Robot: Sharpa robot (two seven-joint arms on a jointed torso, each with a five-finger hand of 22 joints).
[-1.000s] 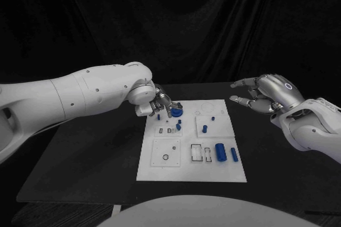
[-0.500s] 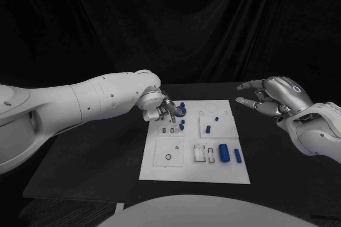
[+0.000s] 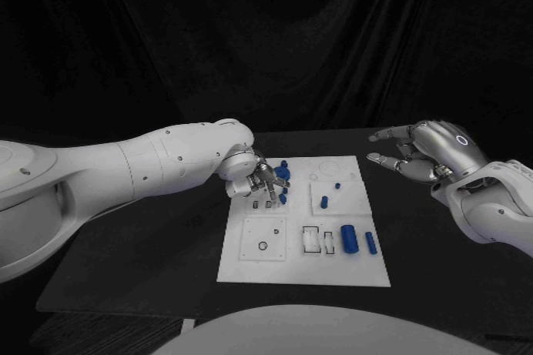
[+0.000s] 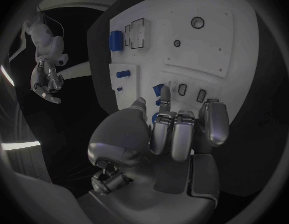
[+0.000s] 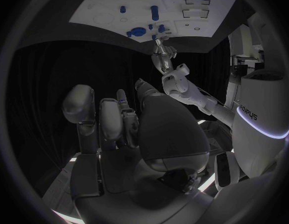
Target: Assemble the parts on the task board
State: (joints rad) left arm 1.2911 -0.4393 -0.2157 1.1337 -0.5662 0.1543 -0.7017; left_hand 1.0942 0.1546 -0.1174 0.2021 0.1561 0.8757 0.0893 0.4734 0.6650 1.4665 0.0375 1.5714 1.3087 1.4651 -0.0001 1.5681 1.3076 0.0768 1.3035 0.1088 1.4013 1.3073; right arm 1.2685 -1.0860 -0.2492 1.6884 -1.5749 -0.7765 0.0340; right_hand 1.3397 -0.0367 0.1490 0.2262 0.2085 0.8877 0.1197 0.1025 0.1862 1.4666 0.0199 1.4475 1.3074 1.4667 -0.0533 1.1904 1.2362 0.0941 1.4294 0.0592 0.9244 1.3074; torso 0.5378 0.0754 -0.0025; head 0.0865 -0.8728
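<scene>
The white task board [image 3: 306, 270] lies mid-table with blue parts on it. My left hand [image 3: 256, 182] hovers low over its far left corner, fingers curled down together. Its fingertips [image 4: 164, 95] are right at two small blue pegs [image 4: 158, 89]; whether one is pinched is hidden. A round blue part [image 3: 283, 170] sits just beyond the hand, seen apart from it as the blue disc [image 5: 137, 32]. Another small peg [image 3: 282, 198] stands beside the fingers. My right hand [image 3: 427, 151] hangs in the air off the board's far right corner, fingers apart and holding nothing.
A blue peg [image 3: 323, 202] stands in the board's right block. A thick blue cylinder [image 3: 347, 238] and a slim one [image 3: 370, 244] lie at the right edge beside rectangular slots [image 3: 310, 238]. The black table [image 3: 145, 247] spreads around the board.
My left hand has come off the round blue part and slid a little toward me along the board's left side. The right hand has hardly moved.
</scene>
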